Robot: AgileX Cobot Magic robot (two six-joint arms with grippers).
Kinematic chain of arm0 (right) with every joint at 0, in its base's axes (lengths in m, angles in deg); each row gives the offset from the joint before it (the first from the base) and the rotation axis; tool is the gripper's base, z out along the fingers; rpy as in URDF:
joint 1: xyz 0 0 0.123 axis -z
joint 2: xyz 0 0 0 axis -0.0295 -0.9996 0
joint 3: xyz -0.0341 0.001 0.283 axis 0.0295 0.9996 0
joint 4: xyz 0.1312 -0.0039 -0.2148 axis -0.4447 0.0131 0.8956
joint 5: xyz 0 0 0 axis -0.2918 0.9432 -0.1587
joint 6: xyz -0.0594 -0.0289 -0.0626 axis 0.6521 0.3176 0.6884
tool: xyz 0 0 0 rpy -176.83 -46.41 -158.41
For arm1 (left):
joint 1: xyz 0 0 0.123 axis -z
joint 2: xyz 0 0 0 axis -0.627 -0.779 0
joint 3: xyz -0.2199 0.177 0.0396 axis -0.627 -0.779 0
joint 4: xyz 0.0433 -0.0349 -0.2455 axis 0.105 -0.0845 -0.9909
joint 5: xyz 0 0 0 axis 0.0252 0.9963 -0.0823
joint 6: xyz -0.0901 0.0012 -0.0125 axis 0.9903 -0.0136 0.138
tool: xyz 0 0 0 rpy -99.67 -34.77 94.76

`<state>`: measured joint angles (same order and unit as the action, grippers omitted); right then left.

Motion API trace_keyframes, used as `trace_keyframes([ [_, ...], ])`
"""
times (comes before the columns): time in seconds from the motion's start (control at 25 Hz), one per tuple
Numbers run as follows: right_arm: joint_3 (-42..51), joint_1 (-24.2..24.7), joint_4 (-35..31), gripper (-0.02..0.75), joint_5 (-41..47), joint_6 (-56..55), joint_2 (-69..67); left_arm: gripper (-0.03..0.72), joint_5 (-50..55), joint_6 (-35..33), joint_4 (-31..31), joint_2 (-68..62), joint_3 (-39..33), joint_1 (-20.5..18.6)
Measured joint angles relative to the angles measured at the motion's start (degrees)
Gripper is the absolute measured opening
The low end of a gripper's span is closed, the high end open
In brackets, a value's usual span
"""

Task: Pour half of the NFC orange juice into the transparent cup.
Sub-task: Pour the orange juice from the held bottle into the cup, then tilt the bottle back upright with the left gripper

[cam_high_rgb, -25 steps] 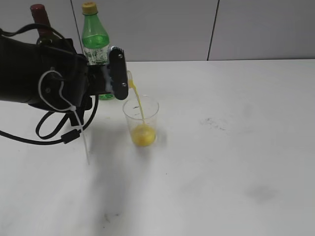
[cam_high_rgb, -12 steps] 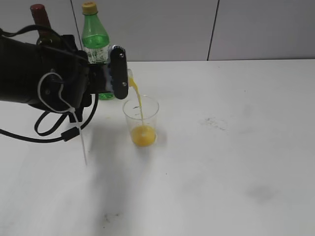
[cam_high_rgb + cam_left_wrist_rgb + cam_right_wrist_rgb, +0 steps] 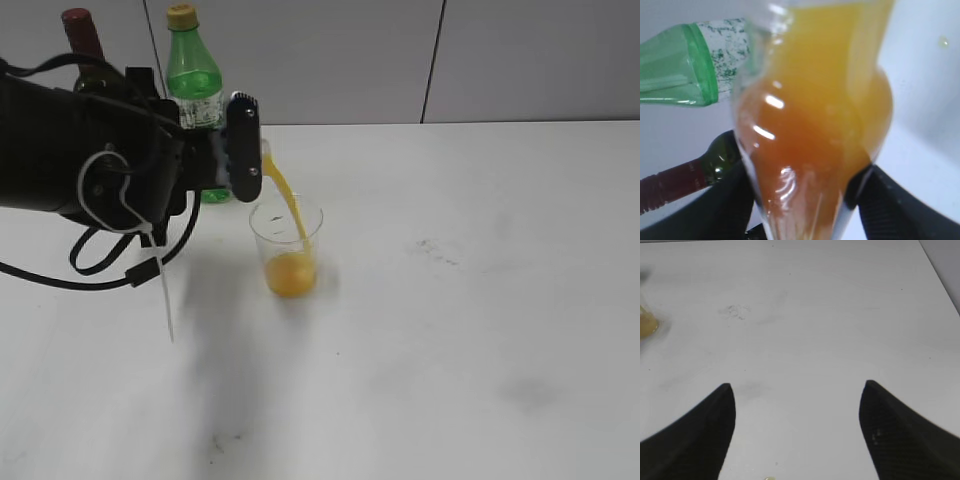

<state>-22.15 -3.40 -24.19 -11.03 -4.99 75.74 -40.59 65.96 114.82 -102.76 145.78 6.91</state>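
Overhead of the clear tapered plastic cup [image 3: 287, 250], the left gripper [image 3: 238, 150] is clamping the small clear bottle of orange juice [image 3: 810, 125], tipping it so an orange stream is falling into the cup, which is standing on the white table [image 3: 480, 300]. Meanwhile, the right gripper [image 3: 797, 432] is hanging spread wide, holding nothing.

Green bottle [image 3: 194, 80], wine bottle [image 3: 82, 38] crowd back-left; table [image 3: 480, 300] open right of cup [image 3: 287, 245]
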Motion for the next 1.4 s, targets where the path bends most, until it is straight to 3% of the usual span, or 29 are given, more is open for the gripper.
trace_keyframes([
  [1.4,0.00,0.00,0.00,0.589,-0.05,0.00,0.00,0.473,1.61,-0.12,4.50,0.00,0.00,0.00],
])
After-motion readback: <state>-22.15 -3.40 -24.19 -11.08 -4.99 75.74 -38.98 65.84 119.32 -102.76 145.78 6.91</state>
